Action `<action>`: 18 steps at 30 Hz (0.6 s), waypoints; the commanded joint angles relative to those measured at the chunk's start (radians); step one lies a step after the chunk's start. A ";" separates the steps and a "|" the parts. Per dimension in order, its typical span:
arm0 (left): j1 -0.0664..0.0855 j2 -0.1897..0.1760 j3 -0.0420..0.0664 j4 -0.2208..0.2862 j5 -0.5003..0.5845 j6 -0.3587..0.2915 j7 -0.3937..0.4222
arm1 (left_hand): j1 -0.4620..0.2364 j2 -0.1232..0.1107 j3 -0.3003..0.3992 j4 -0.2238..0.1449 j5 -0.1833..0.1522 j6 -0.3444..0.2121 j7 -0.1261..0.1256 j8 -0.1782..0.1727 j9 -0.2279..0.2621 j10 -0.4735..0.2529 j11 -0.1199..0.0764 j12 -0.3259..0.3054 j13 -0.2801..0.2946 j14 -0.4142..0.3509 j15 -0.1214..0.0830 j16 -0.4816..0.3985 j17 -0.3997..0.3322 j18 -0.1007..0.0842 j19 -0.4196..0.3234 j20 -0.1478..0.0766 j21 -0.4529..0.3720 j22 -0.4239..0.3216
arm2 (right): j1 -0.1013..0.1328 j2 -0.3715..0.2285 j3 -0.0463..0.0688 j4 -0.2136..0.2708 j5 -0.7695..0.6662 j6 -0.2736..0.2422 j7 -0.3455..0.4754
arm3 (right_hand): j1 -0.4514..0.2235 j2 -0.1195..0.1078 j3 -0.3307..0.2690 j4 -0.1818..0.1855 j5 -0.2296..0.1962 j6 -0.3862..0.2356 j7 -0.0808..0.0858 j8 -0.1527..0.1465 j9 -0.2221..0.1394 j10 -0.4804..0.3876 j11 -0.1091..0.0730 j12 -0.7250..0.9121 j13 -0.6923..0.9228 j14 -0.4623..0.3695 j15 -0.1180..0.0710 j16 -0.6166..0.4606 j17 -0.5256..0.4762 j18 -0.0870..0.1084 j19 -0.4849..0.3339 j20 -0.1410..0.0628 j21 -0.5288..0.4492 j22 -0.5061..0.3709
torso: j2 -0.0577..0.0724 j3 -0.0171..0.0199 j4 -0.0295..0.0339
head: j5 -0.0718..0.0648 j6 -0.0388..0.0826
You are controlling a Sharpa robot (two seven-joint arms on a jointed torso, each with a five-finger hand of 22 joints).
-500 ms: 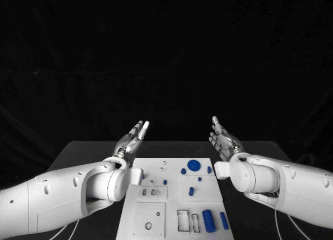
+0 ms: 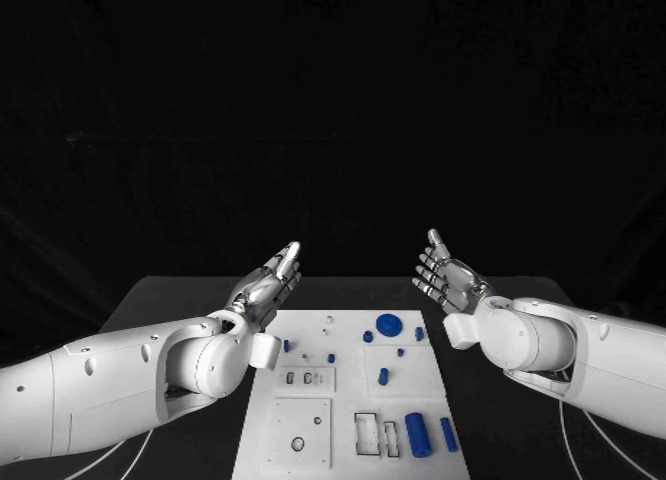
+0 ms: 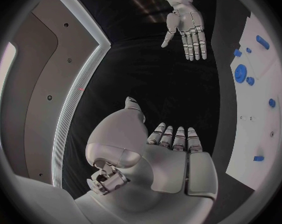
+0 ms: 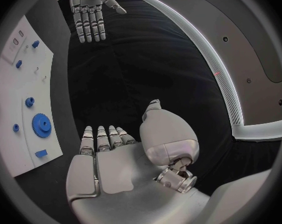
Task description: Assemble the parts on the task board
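The white task board (image 2: pixel 304 420) lies in the middle of the black table, with small blue parts on it. A round blue gear (image 2: pixel 388 324) sits near its far edge, a small blue peg (image 2: pixel 384 377) in the middle, and two long blue cylinders (image 2: pixel 418 436) lie near the front right corner. My left hand (image 2: pixel 267 279) hovers raised above the board's far left corner, fingers straight and close together, holding nothing. My right hand (image 2: pixel 446 275) hovers above the far right corner, palm turned inward, also empty. The left wrist view shows the right hand (image 3: pixel 187 27), the board (image 3: pixel 259 114) and the gear (image 3: pixel 240 73).
Rectangular slots (image 2: pixel 368 433) and round holes (image 2: pixel 299 444) mark the board's near half. Bare black table (image 2: pixel 160 300) flanks the board on both sides. The right wrist view shows the board (image 4: pixel 16 149) with the gear (image 4: pixel 41 121) and the left hand (image 4: pixel 91 7).
Both hands have turned a little, but sit in nearly the same place and at about the same height. The whole head view has shifted somewhat. Nothing on the board has moved.
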 commanded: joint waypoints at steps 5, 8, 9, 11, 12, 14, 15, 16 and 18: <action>0.002 0.004 0.000 -0.009 -0.032 0.100 0.048 | 0.016 0.002 0.002 -0.001 0.005 0.011 -0.015 0.003 0.001 0.000 -0.008 -0.006 -0.002 -0.001 -0.042 -0.004 -0.001 0.025 0.001 0.038 -0.004 -0.001 | 0.000 0.008 0.000 -0.015 -0.127 0.175 -0.020 | -0.005 -0.021 0.023 0.001 -0.027 0.002 0.002 0.002 0.002 0.000 0.009 -0.004 -0.001 0.000 0.049 -0.003 -0.001 -0.010 0.001 0.049 -0.005 -0.002 | 0.001 0.0005 -0.0019 | -0.001 -0.013; 0.002 0.004 0.000 -0.010 -0.044 0.089 0.056 | 0.018 0.003 0.002 -0.001 0.005 0.013 -0.018 0.003 0.002 0.000 -0.011 -0.006 -0.002 -0.001 -0.034 -0.004 -0.001 0.028 0.001 0.053 -0.004 -0.001 | 0.000 0.009 0.000 -0.019 -0.178 0.165 -0.006 | -0.005 -0.020 0.029 0.001 -0.028 -0.003 0.000 -0.001 0.001 0.000 0.011 -0.004 -0.001 0.000 0.033 -0.003 -0.001 -0.005 0.001 0.044 -0.005 -0.002 | 0.004 -0.0001 -0.0001 | 0.004 -0.010; 0.002 0.005 0.000 -0.010 -0.046 0.081 0.058 | 0.018 0.003 0.002 -0.001 0.006 0.013 -0.018 0.003 0.002 0.000 -0.011 -0.006 -0.002 -0.001 -0.033 -0.004 -0.001 0.028 0.001 0.053 -0.004 -0.001 | 0.000 0.009 0.000 -0.018 -0.190 0.153 -0.002 | -0.003 -0.019 0.032 0.001 -0.025 -0.005 -0.001 -0.002 0.000 0.000 0.012 -0.004 -0.001 0.000 0.018 -0.003 -0.001 -0.001 0.001 0.036 -0.005 -0.002 | 0.004 -0.0003 -0.0002 | 0.004 -0.012; 0.002 0.007 -0.001 -0.011 -0.056 0.053 0.065 | 0.020 0.004 0.003 -0.001 0.009 0.012 -0.019 0.003 0.001 0.000 -0.011 -0.006 -0.002 -0.001 -0.035 -0.004 -0.001 0.030 0.001 0.051 -0.004 -0.001 | 0.000 0.009 0.000 -0.018 -0.247 0.089 0.018 | 0.007 -0.015 0.039 0.000 -0.009 -0.008 0.002 -0.003 -0.001 0.000 0.007 -0.004 -0.001 0.000 -0.018 -0.003 -0.001 0.008 0.001 0.007 -0.005 -0.002 | 0.003 -0.0004 0.0007 | -0.001 -0.019; 0.002 0.009 -0.001 -0.011 -0.060 0.038 0.069 | 0.021 0.005 0.004 -0.001 0.011 0.011 -0.019 0.003 0.001 0.000 -0.011 -0.006 -0.002 -0.001 -0.038 -0.004 -0.001 0.031 0.001 0.049 -0.004 -0.001 | 0.000 0.009 0.000 -0.018 -0.273 0.059 0.024 | 0.012 -0.013 0.042 -0.001 -0.002 -0.009 0.000 -0.004 -0.001 0.000 0.004 -0.004 -0.001 0.000 -0.024 -0.003 -0.001 0.008 0.001 0.000 -0.005 -0.002 | 0.003 -0.0006 0.0008 | -0.003 -0.021; 0.001 0.010 -0.001 -0.012 -0.068 0.007 0.076 | 0.023 0.008 0.006 -0.001 0.015 0.010 -0.019 0.002 0.001 0.000 -0.012 -0.006 -0.002 -0.001 -0.046 -0.004 -0.001 0.033 0.001 0.043 -0.004 -0.001 | 0.000 0.008 -0.001 -0.018 -0.334 -0.002 0.030 | 0.025 -0.009 0.045 -0.001 0.018 -0.009 -0.005 -0.004 -0.001 0.000 -0.004 -0.004 -0.001 0.000 -0.032 -0.003 -0.001 0.006 0.001 -0.013 -0.005 -0.002 | 0.000 -0.0004 0.0006 | -0.006 -0.028; 0.001 0.010 -0.001 -0.013 -0.072 -0.002 0.079 | 0.024 0.009 0.007 -0.001 0.018 0.011 -0.020 0.002 0.001 0.000 -0.013 -0.006 -0.002 -0.001 -0.049 -0.004 -0.001 0.034 0.001 0.040 -0.004 -0.001 | 0.000 0.008 -0.001 -0.018 -0.356 -0.017 0.030 | 0.031 -0.008 0.046 -0.001 0.026 -0.009 -0.005 -0.004 -0.001 0.000 -0.005 -0.004 -0.001 0.000 -0.034 -0.003 -0.001 0.006 0.001 -0.016 -0.005 -0.002 | 0.000 -0.0006 0.0005 | -0.006 -0.028; 0.001 0.009 -0.002 -0.014 -0.082 -0.016 0.083 | 0.026 0.010 0.008 -0.001 0.024 0.012 -0.022 0.003 0.001 0.000 -0.015 -0.006 -0.002 -0.001 -0.054 -0.004 -0.001 0.035 0.001 0.035 -0.004 -0.001 | 0.000 0.007 -0.001 -0.019 -0.396 -0.039 0.028 | 0.041 -0.009 0.048 -0.002 0.037 -0.009 -0.003 -0.004 -0.001 0.000 -0.004 -0.004 -0.001 0.000 -0.035 -0.003 -0.001 0.005 0.001 -0.019 -0.005 -0.002 | 0.001 -0.0005 0.0000 | -0.005 -0.029; 0.001 0.006 -0.002 -0.017 -0.112 -0.037 0.091 | 0.032 0.010 0.009 -0.002 0.037 0.019 -0.022 0.004 0.002 0.000 -0.016 -0.006 -0.002 -0.001 -0.061 -0.004 -0.001 0.035 0.001 0.027 -0.004 -0.001 | 0.000 0.007 -0.001 -0.025 -0.495 -0.068 0.016 | 0.070 -0.016 0.053 -0.002 0.070 -0.006 0.007 -0.002 0.000 0.000 0.010 -0.004 -0.001 0.000 -0.024 -0.003 -0.001 0.004 0.001 -0.008 -0.005 -0.002 | 0.003 -0.0006 -0.0003 | -0.003 -0.031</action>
